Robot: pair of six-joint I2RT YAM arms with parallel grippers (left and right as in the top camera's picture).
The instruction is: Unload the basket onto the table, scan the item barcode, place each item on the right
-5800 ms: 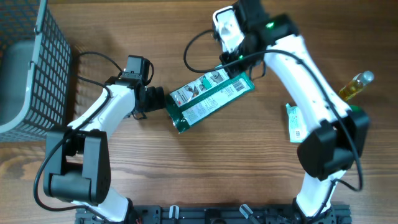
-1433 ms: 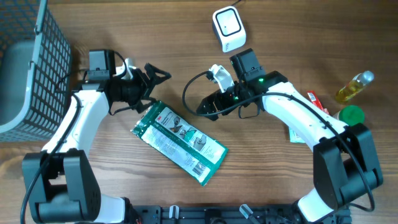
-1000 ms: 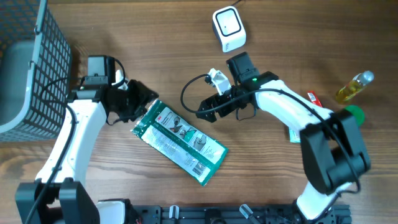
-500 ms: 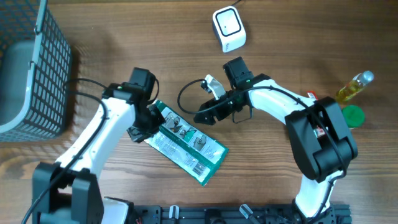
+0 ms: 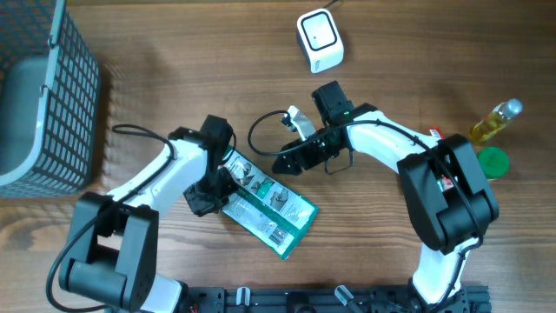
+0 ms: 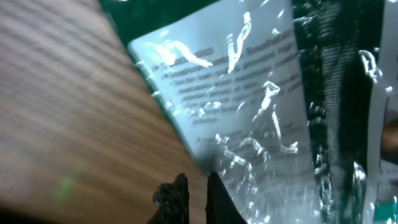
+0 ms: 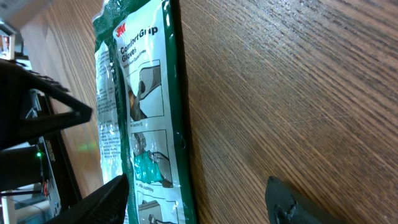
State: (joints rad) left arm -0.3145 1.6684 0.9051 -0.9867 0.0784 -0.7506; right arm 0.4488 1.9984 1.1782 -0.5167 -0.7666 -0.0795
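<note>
The glove pack lies flat on the table, in the lower centre of the overhead view, running diagonally from upper left to lower right. It is a thin green film pouch with a glossy printed panel. Expect it to be light, limp and slippery, to sag when lifted by one end, and to throw glare over the print.

Take hold at a sealed end or along the seam edge, not on the flat face. Keep the barcode panel uncovered. The barcode shows at the pack's lower-right end.

The left fingers are fully closed at the upper-left end of the pack, where film meets wood. Whether the thin edge is pinched between them cannot be told.

The right fingers stand wide apart just above the table, beside the pack's upper long edge, holding nothing.

The scanner sits at the upper centre of the overhead view, well apart from the pack. A wire basket occupies the upper left; a bottle stands at the far right.
</note>
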